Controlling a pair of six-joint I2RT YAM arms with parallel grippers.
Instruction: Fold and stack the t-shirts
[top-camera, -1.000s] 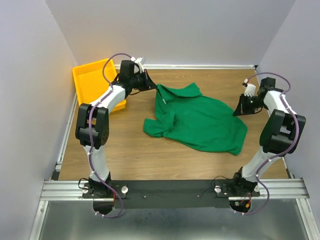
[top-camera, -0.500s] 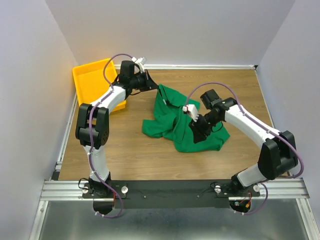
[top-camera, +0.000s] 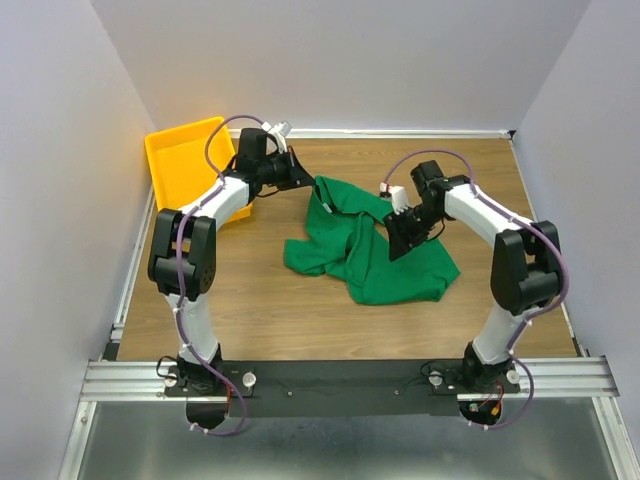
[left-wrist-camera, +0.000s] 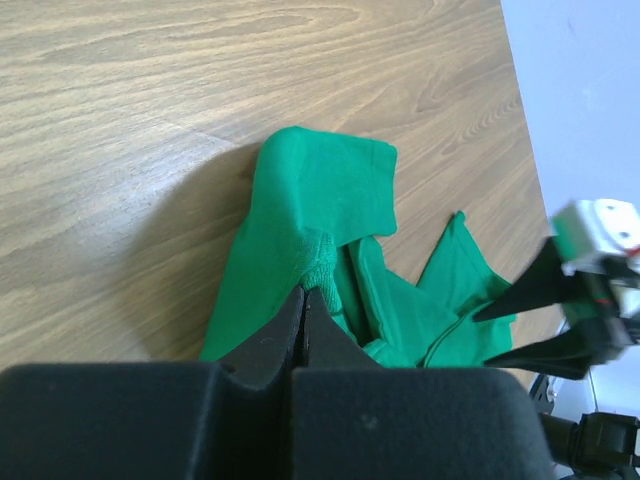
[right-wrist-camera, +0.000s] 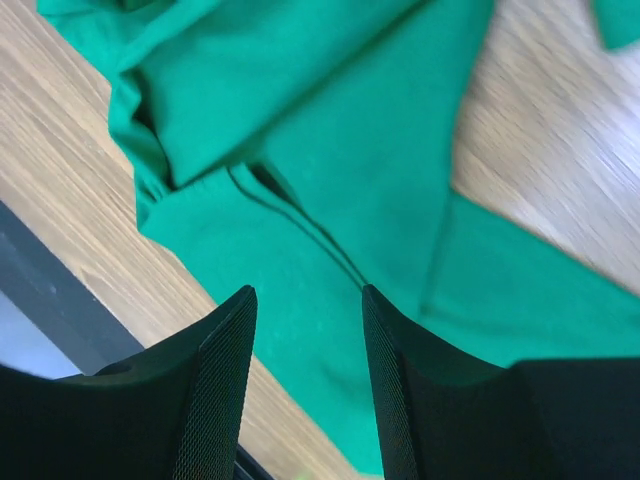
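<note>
The dark green t-shirt (top-camera: 372, 255) lies crumpled in the middle of the wooden table, its right part folded over toward the left. My left gripper (top-camera: 316, 184) is at the shirt's far left corner, shut on a bunched bit of the cloth (left-wrist-camera: 322, 258); the tips (left-wrist-camera: 306, 292) meet with fabric pinched at their ends. My right gripper (top-camera: 402, 236) hovers over the shirt's upper right part. Its jaws stand open (right-wrist-camera: 306, 296) above flat green cloth (right-wrist-camera: 320, 130), with nothing between them.
A yellow tray (top-camera: 178, 160) stands at the back left, close behind the left arm. Walls close in the table at the back and both sides. The black rail (top-camera: 340, 382) with the arm bases runs along the near edge.
The right arm swept from the table's right side to the middle, dragging the shirt's right part over to the left, then opened and let the cloth go. The left gripper kept its hold.
</note>
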